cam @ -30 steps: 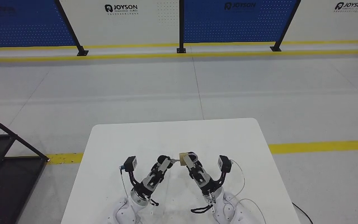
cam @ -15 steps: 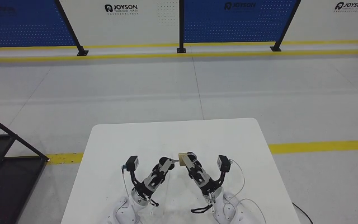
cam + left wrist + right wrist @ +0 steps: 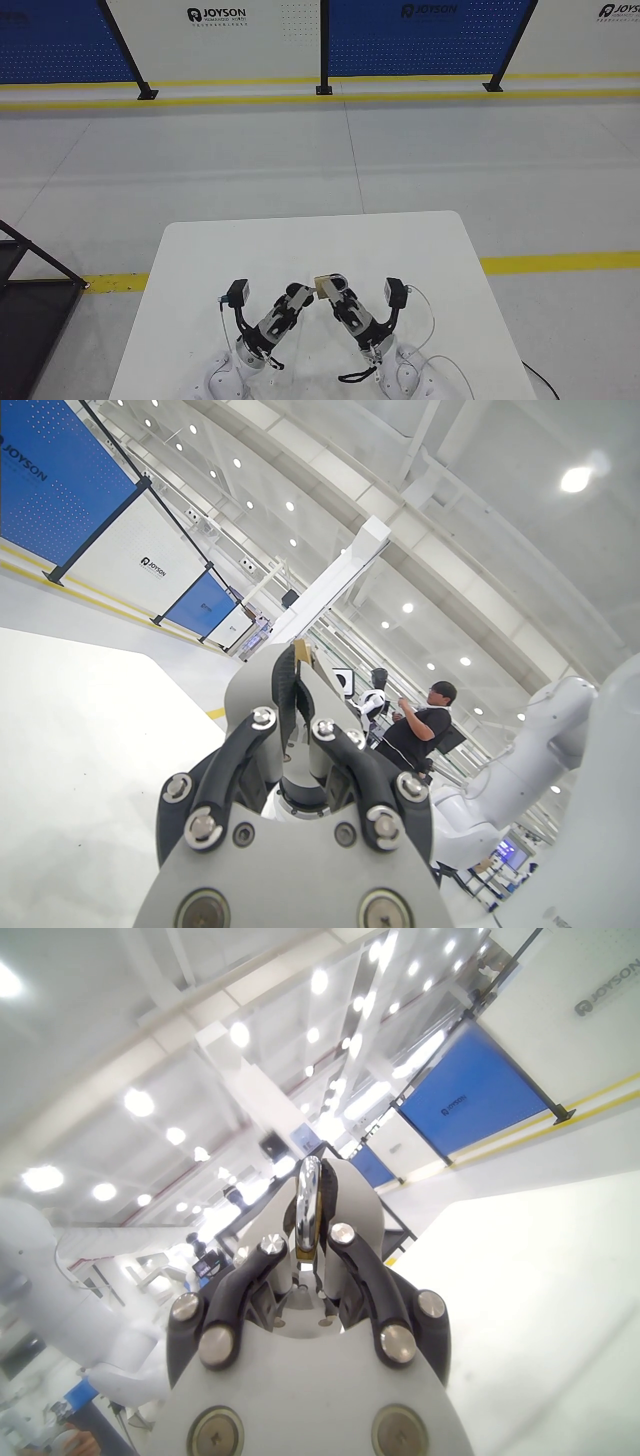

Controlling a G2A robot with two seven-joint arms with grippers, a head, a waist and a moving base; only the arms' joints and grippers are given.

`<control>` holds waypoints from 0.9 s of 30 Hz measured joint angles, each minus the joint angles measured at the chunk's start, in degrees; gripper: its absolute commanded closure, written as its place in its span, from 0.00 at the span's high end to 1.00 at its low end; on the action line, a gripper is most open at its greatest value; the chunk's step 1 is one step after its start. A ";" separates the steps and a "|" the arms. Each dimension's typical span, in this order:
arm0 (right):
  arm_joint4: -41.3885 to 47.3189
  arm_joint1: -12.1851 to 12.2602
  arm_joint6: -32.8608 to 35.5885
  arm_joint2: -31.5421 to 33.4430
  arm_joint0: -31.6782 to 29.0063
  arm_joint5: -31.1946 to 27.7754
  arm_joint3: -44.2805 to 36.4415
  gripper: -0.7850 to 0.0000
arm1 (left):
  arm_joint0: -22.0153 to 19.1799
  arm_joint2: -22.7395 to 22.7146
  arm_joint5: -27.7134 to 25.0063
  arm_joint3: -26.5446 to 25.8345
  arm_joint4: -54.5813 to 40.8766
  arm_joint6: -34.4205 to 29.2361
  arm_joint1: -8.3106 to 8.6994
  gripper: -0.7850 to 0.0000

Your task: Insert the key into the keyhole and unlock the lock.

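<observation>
Lock (image 3: 306,1220) is clamped in the right claw (image 3: 312,1178), its chrome loop sticking out between the fingers, above the white surface (image 3: 300,245). The left claw (image 3: 299,661) is closed on the key (image 3: 300,648), just beside the lock. Whether the key is in the keyhole cannot be told.

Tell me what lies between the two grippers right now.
The top view shows the brass padlock, clamped by the right gripper, filling the stretch toward the left gripper, which pinches the key; any gap is too small to judge.
</observation>
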 measured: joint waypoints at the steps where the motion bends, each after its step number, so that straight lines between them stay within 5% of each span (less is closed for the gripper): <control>1: -0.03 -0.01 0.05 -0.02 -0.01 0.05 -0.01 0.00 | 0.00 -0.04 0.00 0.05 0.45 0.25 -0.01 0.00; 13: 0.37 -0.13 0.88 -0.05 -0.08 1.09 -0.06 0.00 | 0.52 -0.81 0.50 0.92 11.20 7.63 -0.85 0.00; 27: 0.79 -0.19 1.75 0.03 -0.17 1.75 -0.25 0.00 | 1.53 -0.18 7.40 0.82 25.54 19.23 -2.20 0.00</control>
